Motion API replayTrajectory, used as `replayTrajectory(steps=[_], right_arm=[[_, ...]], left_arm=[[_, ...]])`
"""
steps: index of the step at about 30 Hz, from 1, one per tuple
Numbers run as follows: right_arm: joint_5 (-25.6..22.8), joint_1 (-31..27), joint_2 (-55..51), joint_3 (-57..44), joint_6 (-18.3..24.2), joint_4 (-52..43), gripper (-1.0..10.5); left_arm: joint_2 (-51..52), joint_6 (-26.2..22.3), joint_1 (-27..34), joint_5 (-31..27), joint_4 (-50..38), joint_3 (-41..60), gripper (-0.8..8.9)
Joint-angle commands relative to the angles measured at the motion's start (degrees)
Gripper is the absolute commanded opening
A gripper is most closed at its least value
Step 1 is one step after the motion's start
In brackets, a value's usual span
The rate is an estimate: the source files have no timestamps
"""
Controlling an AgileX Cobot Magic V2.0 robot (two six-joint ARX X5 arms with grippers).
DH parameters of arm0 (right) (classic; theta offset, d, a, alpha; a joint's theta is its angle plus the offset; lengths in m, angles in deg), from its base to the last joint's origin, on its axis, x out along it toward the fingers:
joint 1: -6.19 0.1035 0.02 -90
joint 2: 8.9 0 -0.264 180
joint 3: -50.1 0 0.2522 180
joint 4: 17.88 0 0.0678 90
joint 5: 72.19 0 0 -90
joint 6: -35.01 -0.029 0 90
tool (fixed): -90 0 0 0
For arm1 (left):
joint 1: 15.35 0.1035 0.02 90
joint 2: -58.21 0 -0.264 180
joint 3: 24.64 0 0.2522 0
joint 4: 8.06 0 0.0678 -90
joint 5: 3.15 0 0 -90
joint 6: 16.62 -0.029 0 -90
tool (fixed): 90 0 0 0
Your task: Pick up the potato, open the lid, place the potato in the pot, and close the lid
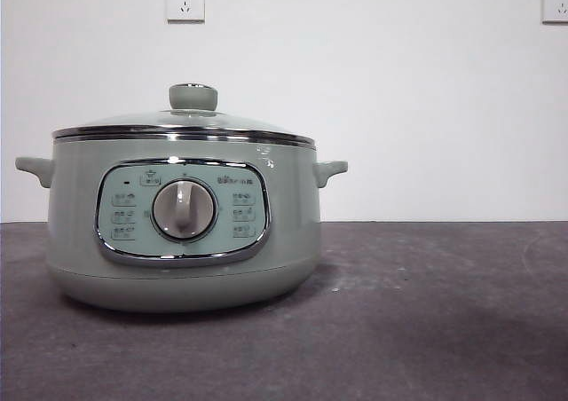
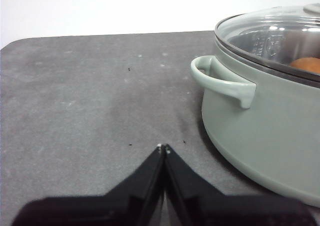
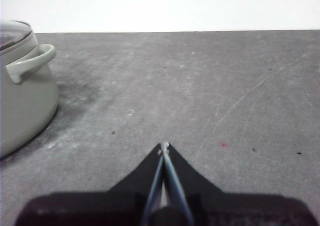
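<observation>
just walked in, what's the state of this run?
Nothing is being handled. The potato shows through the glass lid, which sits closed on the sage-green electric pot. The left gripper and right gripper are both shut and empty, low over the grey table on either side of the pot. The task looks finished.

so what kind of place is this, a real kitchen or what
Probably a test bench rather than a kitchen: a lone electric cooking pot on a bare dark grey table, a plain white wall with power sockets.
</observation>
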State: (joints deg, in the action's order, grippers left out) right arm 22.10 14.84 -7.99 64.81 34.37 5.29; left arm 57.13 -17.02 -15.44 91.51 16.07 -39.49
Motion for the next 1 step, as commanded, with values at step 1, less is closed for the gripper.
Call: replayTrajectory(steps=[1], right_arm=[[-0.22, 0.09, 0.02, -0.59, -0.55, 0.13, 0.0]], left_arm=[[0.22, 0.39, 0.22, -0.07, -0.07, 0.87, -0.03]])
